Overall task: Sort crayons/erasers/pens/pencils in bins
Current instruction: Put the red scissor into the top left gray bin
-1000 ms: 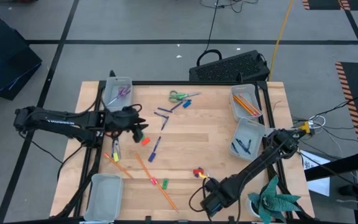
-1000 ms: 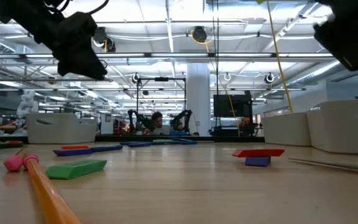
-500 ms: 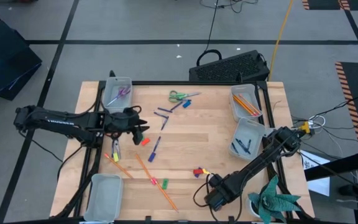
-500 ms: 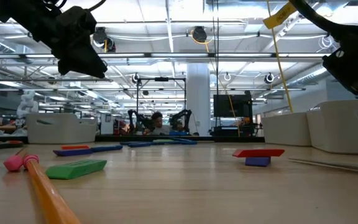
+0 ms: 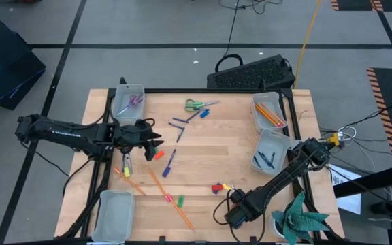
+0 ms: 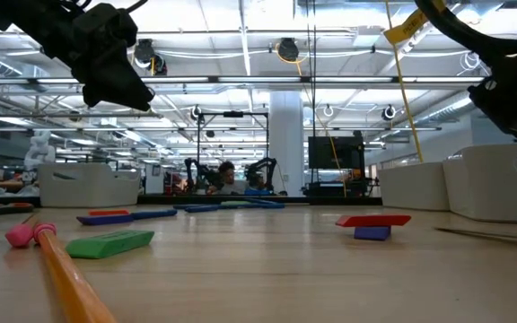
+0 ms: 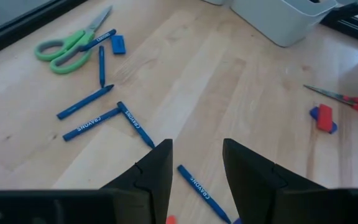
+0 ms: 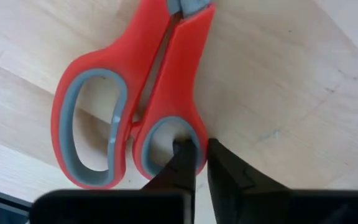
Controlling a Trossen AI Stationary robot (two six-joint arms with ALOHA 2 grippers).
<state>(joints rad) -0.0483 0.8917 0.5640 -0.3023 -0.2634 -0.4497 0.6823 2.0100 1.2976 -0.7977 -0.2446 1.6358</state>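
Red scissors (image 5: 218, 187) with grey-lined loops lie flat near the table's near edge, and my right gripper (image 8: 201, 144) is shut on them at their handle end. My left gripper (image 7: 194, 146) hovers open over the left middle of the table (image 5: 154, 143), above a blue crayon (image 7: 199, 190). More blue crayons (image 7: 92, 121), green scissors (image 7: 61, 53) and a blue eraser (image 7: 118, 43) lie beyond it. Orange pencils (image 5: 172, 201), a green eraser (image 5: 180, 201) and a red piece (image 5: 159, 154) lie loose on the wood. Four bins stand at the corners and right side (image 5: 128, 102). My right gripper has one fingertip (image 8: 184, 149) inside the scissors' smaller loop and the other outside it, with the loop's wall (image 8: 199, 127) between them. The fingers come slanting from above and from the near side. The scissors lie flat on the table.
The far right bin (image 5: 271, 112) holds orange pencils and the bin below it (image 5: 271, 151) holds dark pens. The near left bin (image 5: 113, 214) stands by the table's near edge. A red and blue eraser (image 6: 372, 226) lies near the scissors. A green potted plant sits at the near right corner.
My right gripper has come down onto the red scissors' handle end, moving a little toward the table's far edge. The scissors have turned slightly on the table.
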